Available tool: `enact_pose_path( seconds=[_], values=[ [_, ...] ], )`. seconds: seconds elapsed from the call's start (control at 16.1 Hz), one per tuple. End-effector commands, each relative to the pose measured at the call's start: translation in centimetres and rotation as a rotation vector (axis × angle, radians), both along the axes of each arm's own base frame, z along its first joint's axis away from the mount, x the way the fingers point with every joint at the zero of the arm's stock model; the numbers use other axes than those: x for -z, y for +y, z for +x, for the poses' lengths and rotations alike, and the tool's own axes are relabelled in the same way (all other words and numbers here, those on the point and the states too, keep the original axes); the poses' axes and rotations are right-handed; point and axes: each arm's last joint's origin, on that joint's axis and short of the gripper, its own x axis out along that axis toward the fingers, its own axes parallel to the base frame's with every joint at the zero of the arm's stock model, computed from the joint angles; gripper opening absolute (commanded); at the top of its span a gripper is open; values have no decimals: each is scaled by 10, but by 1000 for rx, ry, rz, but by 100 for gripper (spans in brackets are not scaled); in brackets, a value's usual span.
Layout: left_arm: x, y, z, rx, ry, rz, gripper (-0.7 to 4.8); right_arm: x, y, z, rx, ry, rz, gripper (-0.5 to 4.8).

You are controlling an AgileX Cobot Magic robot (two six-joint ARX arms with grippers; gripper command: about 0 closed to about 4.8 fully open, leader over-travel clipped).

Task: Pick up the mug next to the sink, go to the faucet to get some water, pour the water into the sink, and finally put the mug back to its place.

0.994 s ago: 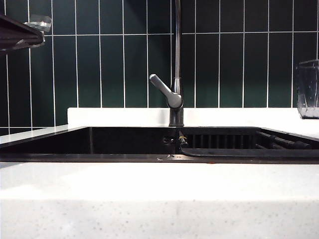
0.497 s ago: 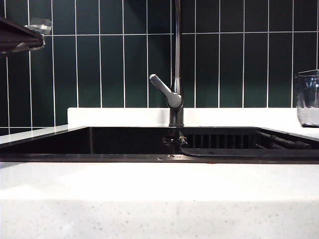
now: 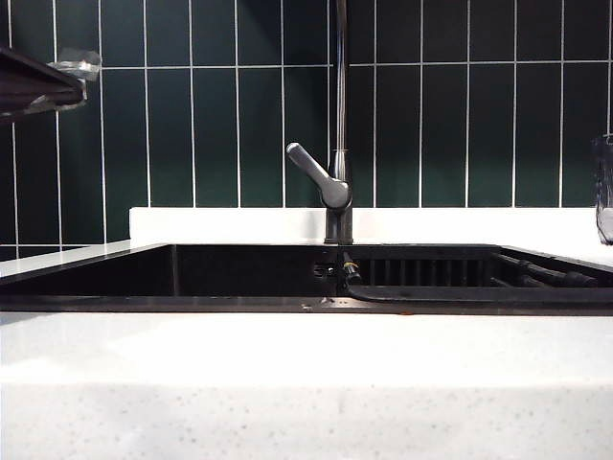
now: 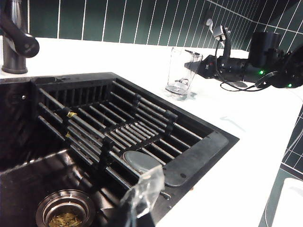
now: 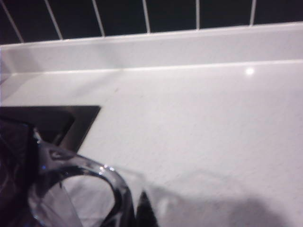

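In the exterior view's upper left, the left gripper (image 3: 72,53) hangs shut on nothing. At centre, the faucet (image 3: 335,182) rises behind the sink (image 3: 239,273). At the right edge only a sliver of the mug (image 3: 605,187) shows. The left wrist view alone shows it upright on the counter (image 4: 118,54), clamped by the right gripper (image 4: 201,61); the right wrist view shows its rim.
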Motion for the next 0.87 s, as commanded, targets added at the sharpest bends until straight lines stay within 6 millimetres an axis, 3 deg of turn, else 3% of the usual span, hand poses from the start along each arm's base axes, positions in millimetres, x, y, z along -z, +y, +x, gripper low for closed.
enact_pose_path(
  seconds=[0.06,0.87],
  values=[
    [-1,0,0,6,-7,5,-5,-1,2,0,-47,-4,7,-5],
    [2,0,0,5,-7,33,-5,7,3,-3,-48,51,-22,-5]
  ],
)
